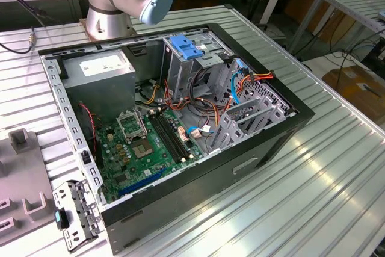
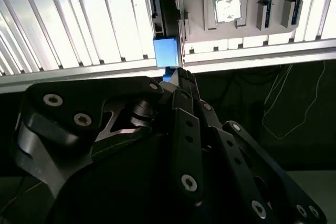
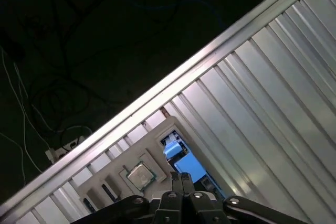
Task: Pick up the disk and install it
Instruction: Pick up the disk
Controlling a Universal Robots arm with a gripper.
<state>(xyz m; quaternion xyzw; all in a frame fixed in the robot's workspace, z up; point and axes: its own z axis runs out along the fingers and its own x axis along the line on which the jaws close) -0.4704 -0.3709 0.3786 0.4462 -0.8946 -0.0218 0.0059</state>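
Note:
The disk [image 1: 75,215] lies in the end slot of the grey tray on the ribbed table, outside the exterior view. It is a drive in a light-blue carrier. In both wrist views its blue carrier [image 2: 165,51] [image 3: 184,163] shows far below my fingertips, at the table's edge. My gripper [image 2: 181,74] [image 3: 184,178] hangs high above it, black fingers pressed together with nothing between them.
The open computer case [image 1: 252,154] fills the table's middle, with a tall silver cage and light-blue latch [image 1: 186,46] and a grey box with a white label [image 1: 99,64]. A grey tray [image 1: 24,173] holds a processor chip [image 2: 228,9] [image 3: 139,174]. The arm's base [image 1: 108,16] stands behind the case.

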